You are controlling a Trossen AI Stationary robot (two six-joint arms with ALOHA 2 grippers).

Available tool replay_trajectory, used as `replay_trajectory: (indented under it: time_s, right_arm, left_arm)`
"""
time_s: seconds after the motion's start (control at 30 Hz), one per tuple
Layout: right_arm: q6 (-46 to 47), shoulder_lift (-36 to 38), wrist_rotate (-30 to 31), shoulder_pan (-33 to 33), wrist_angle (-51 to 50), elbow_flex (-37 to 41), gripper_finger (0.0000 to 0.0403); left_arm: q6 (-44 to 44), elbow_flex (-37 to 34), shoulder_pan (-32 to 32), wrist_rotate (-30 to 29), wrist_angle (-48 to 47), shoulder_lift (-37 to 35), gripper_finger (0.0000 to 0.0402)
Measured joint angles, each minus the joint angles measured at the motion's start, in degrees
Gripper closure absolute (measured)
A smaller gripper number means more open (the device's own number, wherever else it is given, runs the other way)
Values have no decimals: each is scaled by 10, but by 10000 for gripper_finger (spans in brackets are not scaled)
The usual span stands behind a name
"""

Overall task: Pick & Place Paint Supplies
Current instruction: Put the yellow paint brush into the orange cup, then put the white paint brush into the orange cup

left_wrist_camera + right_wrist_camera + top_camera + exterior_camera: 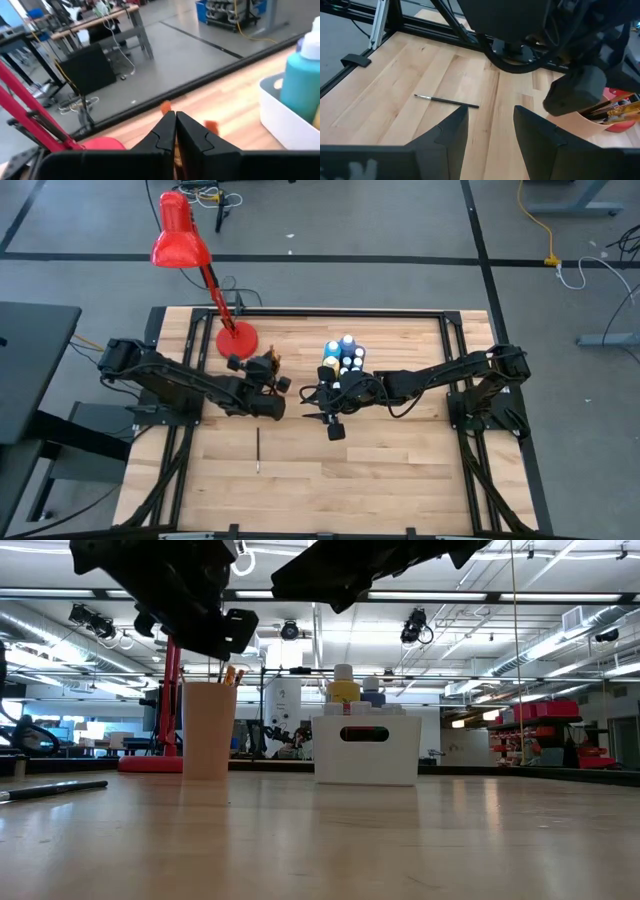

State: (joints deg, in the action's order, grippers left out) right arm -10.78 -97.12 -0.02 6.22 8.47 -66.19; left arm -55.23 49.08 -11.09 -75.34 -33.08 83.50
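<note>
Hovering at mid-frame in the high view, my left gripper (268, 370) sits above the tan cup (210, 729) of upright brushes (232, 674), jaws nearly closed on nothing. My right gripper (333, 420) hangs open and empty. One loose brush (257, 448) lies lower left of centre, long axis running top-to-bottom. Paint bottles (343, 354) stand in the white bin (365, 749).
</note>
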Motion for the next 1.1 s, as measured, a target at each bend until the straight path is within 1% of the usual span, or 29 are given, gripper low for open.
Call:
replay_trajectory:
  time_s: [0.1,0.23,0.33,0.53,0.67,0.77,0.83,0.9,1.0,1.1]
  right_arm:
    - [0,0,0,0,0,0,241]
    - [0,0,0,0,0,0,241]
    - [0,0,0,0,0,0,241]
    - [0,0,0,0,0,0,241]
    - [0,0,0,0,0,0,241]
    - [0,0,0,0,0,0,241]
    - [0,0,0,0,0,0,241]
    - [0,0,0,0,0,0,241]
    - [0,0,0,0,-3,0,241]
    - [0,0,0,0,-18,0,241]
  left_arm:
    - [8,-5,0,12,9,0,377]
    - [31,-5,0,42,12,0,368]
    - [47,-5,0,46,12,0,352]
    - [83,-2,0,47,31,0,307]
    - [130,31,-5,63,36,0,284]
    - [179,64,-15,80,35,0,279]
    - [195,88,-24,92,35,0,278]
    - [206,109,-36,114,35,0,278]
    - [214,131,-56,167,32,0,278]
    - [185,142,-72,237,26,0,278]
